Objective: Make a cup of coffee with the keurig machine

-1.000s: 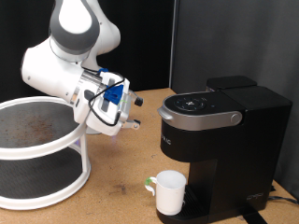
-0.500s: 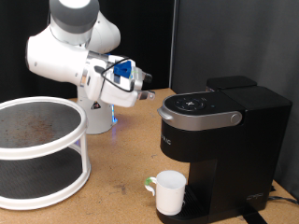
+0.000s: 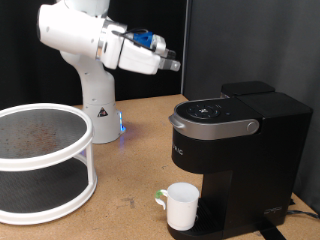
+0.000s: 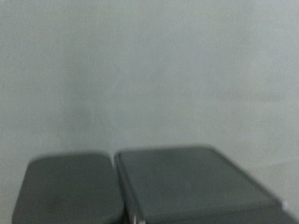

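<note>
cup [image 3: 181, 206] sits under keurig machine [image 3: 238, 160]; pincer [image 3: 172, 65] has risen, grip state unclear.

Some lettering on the keurig machine [image 3: 235, 150] is legible.

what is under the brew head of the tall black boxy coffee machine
A small white mug stands on the drip tray beneath the black coffee machine. The mug's inside is partly in view. The gripper hangs well above.
</note>
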Motion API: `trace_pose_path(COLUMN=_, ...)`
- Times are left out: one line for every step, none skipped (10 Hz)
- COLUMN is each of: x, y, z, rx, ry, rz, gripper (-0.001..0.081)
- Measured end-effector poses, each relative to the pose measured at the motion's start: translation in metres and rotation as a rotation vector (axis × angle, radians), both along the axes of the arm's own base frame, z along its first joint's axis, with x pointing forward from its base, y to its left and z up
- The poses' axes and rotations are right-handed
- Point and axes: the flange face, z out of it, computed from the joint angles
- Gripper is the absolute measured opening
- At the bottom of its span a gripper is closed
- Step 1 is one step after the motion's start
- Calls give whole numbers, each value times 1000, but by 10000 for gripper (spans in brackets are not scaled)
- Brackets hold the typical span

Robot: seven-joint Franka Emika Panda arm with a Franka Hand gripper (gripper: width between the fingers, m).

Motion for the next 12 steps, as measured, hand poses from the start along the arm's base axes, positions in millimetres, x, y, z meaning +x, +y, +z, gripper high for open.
trace_pose_path(x=-1, y=5, z=15, rx=33, ry=11, rz=-12, gripper=805)
trace_pose_path(x=-3, y=6, z=23, rx=58, ry=27, rz=-27, gripper=805)
trace_pose_path(x=-3, y=6, z=22, rx=51, ry=20, rz=-23, gripper=805)
trace_pose_path(x=-2, y=7, z=24, rx=46, ry=-13, rz=-20, gripper=805)
trace_pose_path(x=2, y=13, z=32, rx=31, ry=-58, rz=-8, gripper=805)
trace_pose_path(x=8, y=20, z=43, rx=-18, ry=-116, rz=-12, gripper=805)
trace_pose_path(x=12, y=30, z=52, rx=-95, ry=-168, rz=8, gripper=805)
trace_pose_path(x=17, y=39, z=62, rx=-185, ry=-199, rz=11, gripper=805)
trace_pose_path(x=22, y=50, z=70, rx=-260, ry=-193, rz=35, gripper=805)
trace_pose_path(x=26, y=62, z=79, rx=-331, ry=-156, rz=96, gripper=805)
trace_pose_path(x=33, y=72, z=86, rx=-380, ry=-98, rz=140, gripper=805)
trace_pose_path(x=41, y=81, z=92, rx=-382, ry=-49, rz=151, gripper=805)
